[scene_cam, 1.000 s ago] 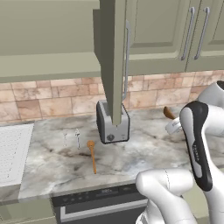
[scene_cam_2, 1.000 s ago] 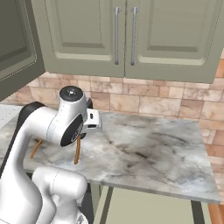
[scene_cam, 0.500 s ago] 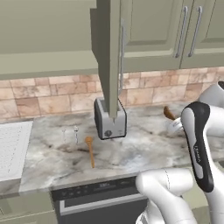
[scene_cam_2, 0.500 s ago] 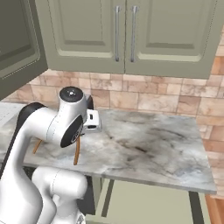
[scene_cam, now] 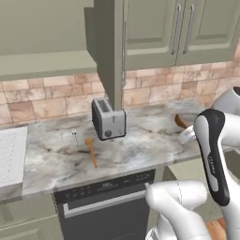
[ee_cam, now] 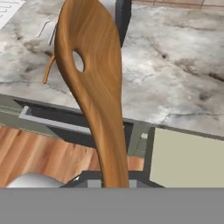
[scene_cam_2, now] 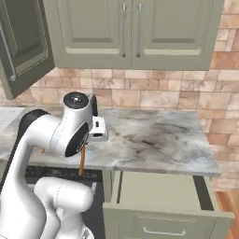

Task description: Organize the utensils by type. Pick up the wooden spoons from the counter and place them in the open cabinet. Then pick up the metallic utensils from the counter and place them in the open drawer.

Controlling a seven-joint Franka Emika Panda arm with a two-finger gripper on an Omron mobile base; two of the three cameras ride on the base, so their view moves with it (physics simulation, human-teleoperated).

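Your gripper (ee_cam: 114, 186) is clamped on the handle of one slotted wooden spoon (ee_cam: 94, 83), carried clear above the counter (scene_cam: 140, 140), presumably for the open cabinet (scene_cam: 112, 56). Second wooden spoon (scene_cam: 91, 151) lies by the toaster (scene_cam: 108, 118), metallic utensils (scene_cam: 74, 137) just left of it.

No readable text, label, brand, number or sign anywhere in these views except the brand name FRANKA on your arm.
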